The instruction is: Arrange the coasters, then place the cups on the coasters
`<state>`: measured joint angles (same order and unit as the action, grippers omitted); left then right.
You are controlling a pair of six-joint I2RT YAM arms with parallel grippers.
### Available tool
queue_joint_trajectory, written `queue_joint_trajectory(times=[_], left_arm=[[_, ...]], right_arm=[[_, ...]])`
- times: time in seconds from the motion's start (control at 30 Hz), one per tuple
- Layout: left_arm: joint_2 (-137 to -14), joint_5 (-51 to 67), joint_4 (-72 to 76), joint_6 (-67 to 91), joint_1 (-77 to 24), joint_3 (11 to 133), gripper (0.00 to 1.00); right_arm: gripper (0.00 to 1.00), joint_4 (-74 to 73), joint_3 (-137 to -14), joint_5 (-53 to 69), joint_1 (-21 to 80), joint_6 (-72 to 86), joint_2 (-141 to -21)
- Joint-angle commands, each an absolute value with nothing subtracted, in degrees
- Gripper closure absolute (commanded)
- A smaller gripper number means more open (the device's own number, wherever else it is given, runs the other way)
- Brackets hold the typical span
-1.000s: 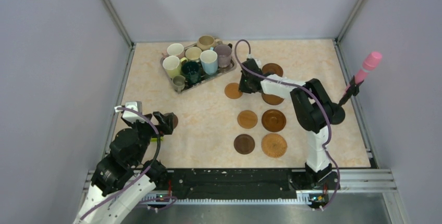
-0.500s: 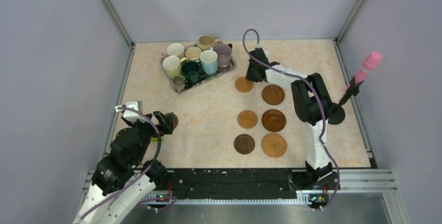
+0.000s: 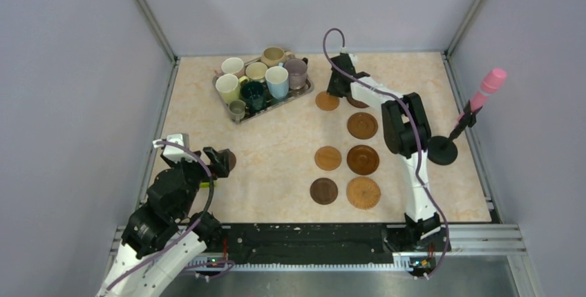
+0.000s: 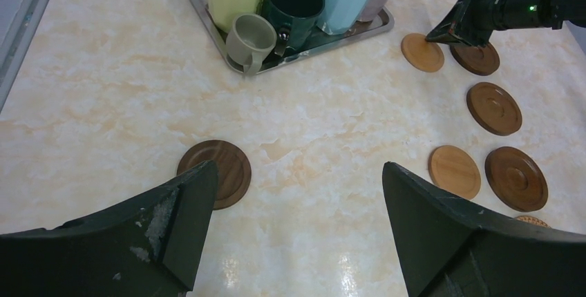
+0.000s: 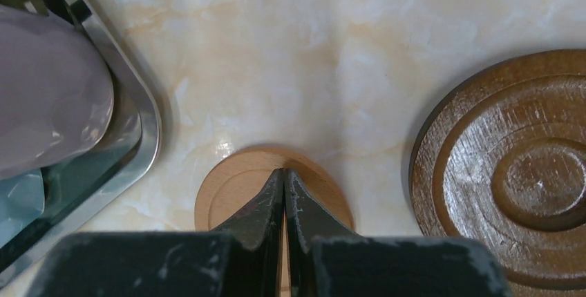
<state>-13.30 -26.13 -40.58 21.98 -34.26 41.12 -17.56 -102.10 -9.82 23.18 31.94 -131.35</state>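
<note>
Eight cups (image 3: 257,79) stand crowded on a metal tray (image 3: 287,101) at the far left of the table (image 3: 200,114). The right gripper (image 3: 337,88) sits over a light coaster (image 3: 323,102) just beside the tray. Five more coasters (image 3: 363,125) lie nearer, and a dark coaster (image 3: 231,161) peeks out beside the left gripper (image 3: 220,161).

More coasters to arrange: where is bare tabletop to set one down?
Widest bare patch: mid-table, between the rectangular silver metal tray, the lone dark round wooden coaster at left and the two coaster columns. Crowded around the right claw, by the tray corner.
</note>
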Motion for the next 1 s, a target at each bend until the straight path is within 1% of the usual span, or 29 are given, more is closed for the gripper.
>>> queue_joint_trajectory(times=[0.0,0.33,0.5,0.67,0.8,0.87,0.93,0.97], left_arm=[[-14.69,-26.87,-39.07,22.15,-34.11,41.49,0.07],[-15.35,-27.04,-38.9,22.09,-34.1,41.35,0.07],[-17.34,-25.74,-38.32,22.04,-34.12,41.46,0.07],[-21.08,-24.74,-38.25,23.11,-34.1,42.28,0.07],[-29.18,-27.15,-41.27,25.22,-34.12,45.91,0.09],[-33.56,-28.34,-43.29,27.01,-34.11,48.19,0.12],[-37.86,-29.76,-45.15,29.62,-34.07,50.22,0.13],[-40.09,-29.99,-45.96,30.18,-34.02,51.06,0.13]], right_arm=[[1.0,-23.14,-104.56,-13.67,21.52,30.13,-136.65],[1.0,-24.05,-109.76,-11.49,20.75,29.22,-140.08],[1.0,-23.73,-109.61,-10.7,20.75,28.83,-138.35],[1.0,-22.39,-109.64,-8.42,20.7,26.52,-131.26],[1.0,-21.99,-110.16,-0.91,20.67,25.26,-124.8],[1.0,-21.1,-106.59,4.0,20.89,25.59,-120.35],[0.96,-18.72,-101.04,8.59,21.34,25.88,-115.05],[0.91,-17.57,-97.86,9.57,21.81,25.81,-112.07]])
